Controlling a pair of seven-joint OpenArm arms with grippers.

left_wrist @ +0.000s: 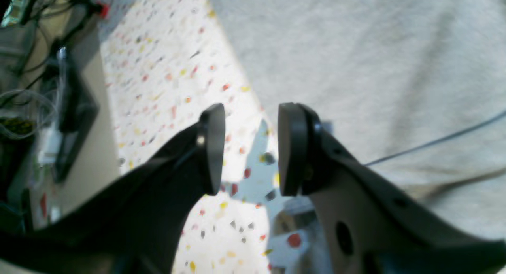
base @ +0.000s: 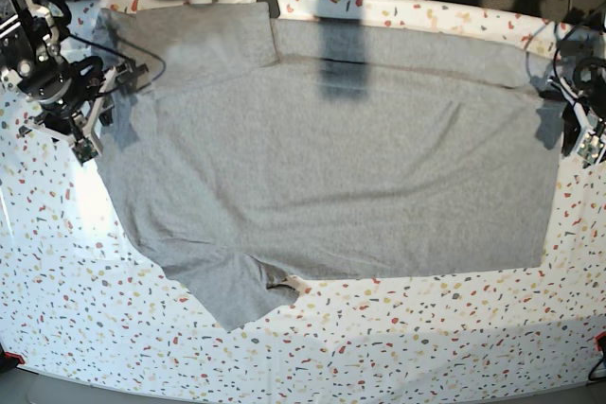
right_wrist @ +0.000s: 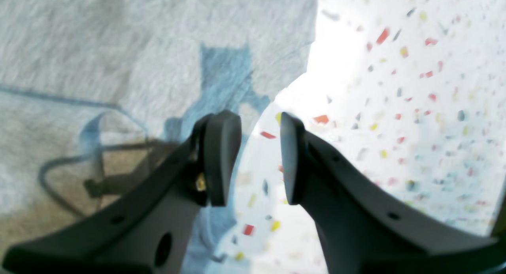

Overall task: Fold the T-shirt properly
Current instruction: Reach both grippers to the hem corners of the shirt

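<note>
From my left wrist, my left gripper (left_wrist: 247, 149) stands apart, empty, over the speckled table (left_wrist: 166, 80) beside the T-shirt (left_wrist: 355, 68); from my right wrist, my right gripper (right_wrist: 259, 159) is likewise parted at the cloth's edge; from base, the shirt lies spread between both.

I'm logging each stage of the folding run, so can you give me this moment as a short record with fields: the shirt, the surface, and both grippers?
shirt: grey T-shirt spread across the table, plain side up, one sleeve sticking out toward the front edge
folds: top edge looks turned over; otherwise unfolded
surface: white speckled table
left gripper: open, empty, over bare table beside the shirt's edge
right gripper: open, empty, at the shirt's opposite edge
contact: neither gripper holds cloth
</note>
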